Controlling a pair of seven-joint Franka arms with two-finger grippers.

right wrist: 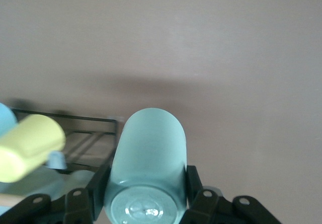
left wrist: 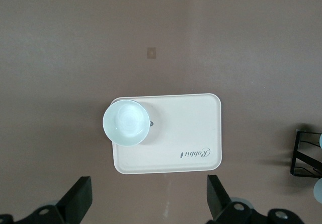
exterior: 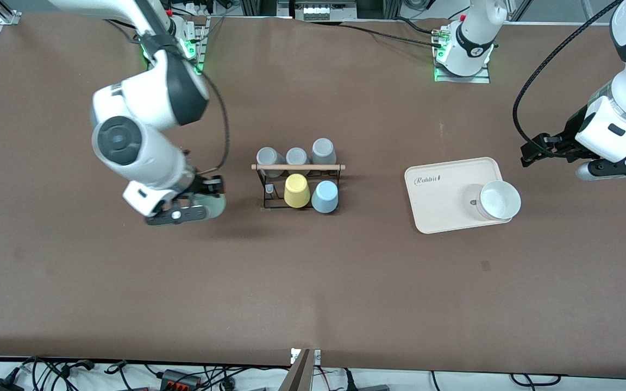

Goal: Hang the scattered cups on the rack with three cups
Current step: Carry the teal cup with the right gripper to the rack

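Gripping the mint green cup (right wrist: 147, 171) between its fingers (right wrist: 98, 186), the right gripper (exterior: 193, 206) hangs over the table (exterior: 313, 282) beside the rack (exterior: 298, 179), toward the right arm's end. That rack carries three grey cups (exterior: 296, 156), a yellow cup (exterior: 296, 191) and the pale blue cup (exterior: 325, 196). A white bowl (exterior: 499, 200) stands on the cream tray (exterior: 438, 201). The left gripper (left wrist: 146, 204) waits above it, fingers spread apart.

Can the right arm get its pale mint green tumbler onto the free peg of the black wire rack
Probably yes. The right gripper holds the pale mint green tumbler beside the black wire rack, at the end where the free peg stands next to the yellow cup; nothing lies between them.
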